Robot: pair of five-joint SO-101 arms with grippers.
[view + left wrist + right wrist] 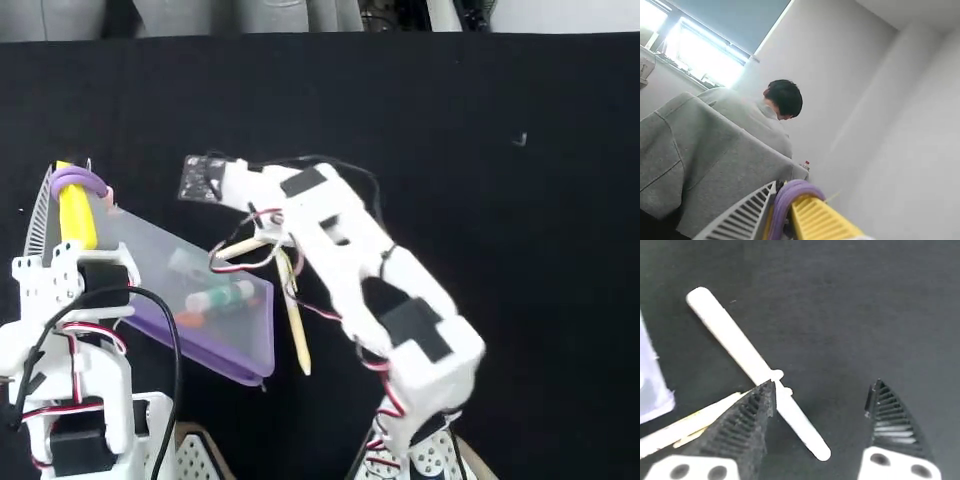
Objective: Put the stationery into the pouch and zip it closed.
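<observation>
The right gripper (824,387), jaws spread wide, is hovering over a white pen (747,360) lying on the table (500,250) beside the lower-left pouch (150,250), which is already holding some stationery (225,298); zipping is probably still waiting.

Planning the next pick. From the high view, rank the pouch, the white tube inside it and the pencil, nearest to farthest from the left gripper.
1. The pouch, right beside the left gripper.
2. The white tube, inside the pouch.
3. The pencil, past the pouch's far edge.
</observation>
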